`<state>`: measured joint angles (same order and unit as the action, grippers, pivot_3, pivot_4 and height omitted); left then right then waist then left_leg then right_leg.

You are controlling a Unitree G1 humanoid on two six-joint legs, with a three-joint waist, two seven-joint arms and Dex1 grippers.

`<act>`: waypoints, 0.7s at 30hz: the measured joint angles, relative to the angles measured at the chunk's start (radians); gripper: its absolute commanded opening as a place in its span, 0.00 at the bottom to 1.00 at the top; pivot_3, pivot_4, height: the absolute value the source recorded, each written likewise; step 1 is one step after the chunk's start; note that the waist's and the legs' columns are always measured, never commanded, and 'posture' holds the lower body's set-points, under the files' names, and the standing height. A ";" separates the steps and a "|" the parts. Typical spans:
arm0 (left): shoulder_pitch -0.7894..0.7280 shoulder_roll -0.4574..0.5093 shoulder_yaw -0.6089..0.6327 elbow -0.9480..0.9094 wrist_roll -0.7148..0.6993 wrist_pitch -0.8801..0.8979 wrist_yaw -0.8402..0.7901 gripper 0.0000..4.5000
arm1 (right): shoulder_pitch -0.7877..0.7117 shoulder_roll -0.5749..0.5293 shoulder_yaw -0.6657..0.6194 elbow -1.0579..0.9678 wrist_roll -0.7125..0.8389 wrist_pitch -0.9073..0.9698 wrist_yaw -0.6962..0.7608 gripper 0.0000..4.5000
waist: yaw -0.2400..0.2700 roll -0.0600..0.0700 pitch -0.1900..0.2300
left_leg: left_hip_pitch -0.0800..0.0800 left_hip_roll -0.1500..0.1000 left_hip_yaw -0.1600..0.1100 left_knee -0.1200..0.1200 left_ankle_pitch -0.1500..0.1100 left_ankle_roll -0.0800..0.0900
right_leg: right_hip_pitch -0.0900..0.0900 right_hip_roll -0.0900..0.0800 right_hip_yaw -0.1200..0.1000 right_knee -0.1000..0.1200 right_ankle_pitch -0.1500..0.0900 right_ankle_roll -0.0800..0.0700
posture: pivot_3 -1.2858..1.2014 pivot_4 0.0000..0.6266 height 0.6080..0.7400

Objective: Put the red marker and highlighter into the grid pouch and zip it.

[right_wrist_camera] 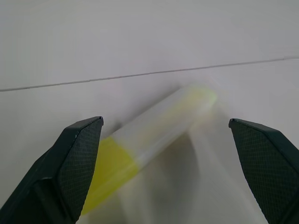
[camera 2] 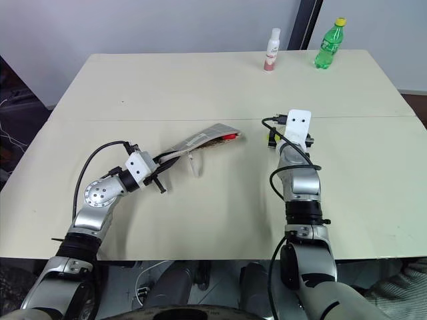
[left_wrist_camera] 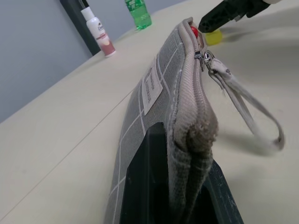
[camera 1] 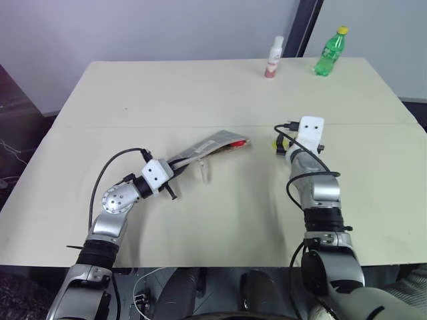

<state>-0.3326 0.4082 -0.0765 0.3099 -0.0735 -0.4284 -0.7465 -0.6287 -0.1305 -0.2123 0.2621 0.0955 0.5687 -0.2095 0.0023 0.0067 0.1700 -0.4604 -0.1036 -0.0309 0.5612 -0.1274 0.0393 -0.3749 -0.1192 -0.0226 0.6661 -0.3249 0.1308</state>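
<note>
My left gripper [camera 1: 177,163] is shut on the near end of the grid pouch [camera 1: 212,145], a grey fabric pouch with white lines and a small white label [left_wrist_camera: 151,87], holding it on edge above the table. At its open far end the red marker [left_wrist_camera: 193,31] peeks out as a red tip. The zipper pull and a loop strap [left_wrist_camera: 252,114] hang off the top edge. The highlighter [right_wrist_camera: 154,140], pale with a yellow cap, lies on the table between the wide-open fingers of my right gripper [right_wrist_camera: 166,122], just right of the pouch's open end.
A green bottle with a yellow cap [camera 1: 330,52] and a small white and pink bottle [camera 1: 273,59] stand at the far edge of the beige table [camera 1: 133,100]. A seam [camera 1: 167,126] runs across the tabletop behind the pouch.
</note>
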 measured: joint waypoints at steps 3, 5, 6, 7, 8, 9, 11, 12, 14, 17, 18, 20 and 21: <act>-0.005 -0.002 -0.012 0.000 0.000 0.000 -0.005 0.00 | -0.015 0.012 -0.007 0.009 0.006 0.013 -0.016 0.99 | -0.002 0.000 0.000 | 0.000 0.000 0.000 0.000 0.000 0.000 | 0.000 0.000 0.000 0.000 0.000 0.000 | 0.52 0.24 1.00; -0.005 -0.004 -0.013 0.000 0.000 0.000 -0.009 0.00 | -0.034 0.021 -0.019 0.026 0.009 0.023 -0.030 0.99 | -0.003 0.000 0.000 | 0.000 0.000 0.000 0.000 0.000 0.000 | 0.000 0.000 0.000 0.000 0.000 0.000 | 0.52 0.24 1.00; -0.005 -0.007 -0.016 0.000 0.000 0.000 -0.009 0.00 | -0.044 0.029 -0.029 0.034 0.013 0.029 -0.038 0.99 | -0.003 0.000 0.000 | 0.000 0.000 0.000 0.000 0.000 0.000 | 0.000 0.000 0.000 0.000 0.000 0.000 | 0.52 0.24 1.00; -0.005 -0.009 -0.020 0.000 0.000 0.000 -0.010 0.00 | -0.052 0.030 -0.034 0.043 0.016 0.033 -0.044 0.99 | -0.003 0.000 0.000 | 0.000 0.000 0.000 0.000 0.000 0.000 | 0.000 0.000 0.000 0.000 0.000 0.000 | 0.52 0.24 1.00; -0.005 -0.011 -0.024 -0.001 0.000 0.002 -0.010 0.00 | -0.058 0.031 -0.037 0.051 0.018 0.034 -0.048 0.99 | -0.003 0.000 0.000 | 0.000 0.000 0.000 0.000 0.000 0.000 | 0.000 0.000 0.000 0.000 0.000 0.000 | 0.52 0.24 1.00; -0.005 -0.014 -0.027 -0.002 0.000 0.003 -0.010 0.00 | -0.062 0.032 -0.041 0.058 0.021 0.035 -0.048 0.99 | -0.003 0.000 0.000 | 0.000 0.000 0.000 0.000 0.000 0.000 | 0.000 0.000 0.000 0.000 0.000 0.000 | 0.52 0.24 1.00; -0.005 -0.016 -0.027 -0.006 0.000 0.006 -0.010 0.00 | -0.063 0.034 -0.042 0.062 0.027 0.035 -0.047 0.99 | -0.003 0.000 0.000 | 0.000 0.000 0.000 0.000 0.000 0.000 | 0.000 0.000 0.000 0.000 0.000 0.000 | 0.52 0.24 1.00; -0.005 -0.016 -0.027 -0.010 0.000 0.006 -0.010 0.00 | -0.063 0.036 -0.041 0.066 0.028 0.035 -0.045 0.99 | -0.003 0.000 0.000 | 0.000 0.000 0.000 0.000 0.000 0.000 | 0.000 0.000 0.000 0.000 0.000 0.000 | 0.52 0.24 1.00; -0.005 -0.016 -0.027 -0.012 0.000 0.007 -0.010 0.00 | -0.063 0.045 -0.043 0.080 0.033 0.043 -0.042 0.99 | -0.004 0.000 0.000 | 0.000 0.000 0.000 0.000 0.000 0.000 | 0.000 0.000 0.000 0.000 0.000 0.000 | 0.52 0.24 1.00; -0.005 -0.016 -0.027 -0.014 0.000 0.009 -0.009 0.00 | -0.064 0.052 -0.041 0.087 0.039 0.036 -0.029 0.80 | -0.009 0.000 0.000 | 0.000 0.000 0.000 0.000 0.000 0.000 | 0.000 0.000 0.000 0.000 0.000 0.000 | 0.52 0.24 1.00; -0.005 -0.016 -0.027 -0.016 0.000 0.009 -0.009 0.00 | -0.064 0.052 -0.043 0.087 0.045 0.035 -0.023 0.70 | -0.013 0.000 0.000 | 0.000 0.000 0.000 0.000 0.000 0.000 | 0.000 0.000 0.000 0.000 0.000 0.000 | 0.52 0.24 1.00; -0.005 -0.016 -0.027 -0.020 0.000 0.009 -0.009 0.00 | -0.063 0.053 -0.045 0.087 0.048 0.035 -0.013 0.49 | -0.016 0.000 0.000 | 0.000 0.000 0.000 0.000 0.000 0.000 | 0.000 0.001 0.000 0.000 0.000 0.000 | 0.52 0.24 1.00; -0.005 -0.016 -0.027 -0.022 0.000 0.010 -0.009 0.00 | -0.063 0.053 -0.045 0.087 0.048 0.036 -0.008 0.36 | -0.016 0.000 0.000 | 0.000 0.001 0.000 0.000 0.000 0.000 | 0.000 0.001 0.000 0.000 0.000 0.000 | 0.52 0.24 1.00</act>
<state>-0.3378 0.3923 -0.1035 0.2875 -0.0736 -0.4184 -0.7551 -0.6917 -0.0779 -0.2570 0.3493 0.1436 0.6042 -0.2172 -0.0140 0.0067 0.1699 -0.4604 -0.1031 -0.0312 0.5609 -0.1271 0.0391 -0.3752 -0.1184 -0.0226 0.6662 -0.3246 0.1304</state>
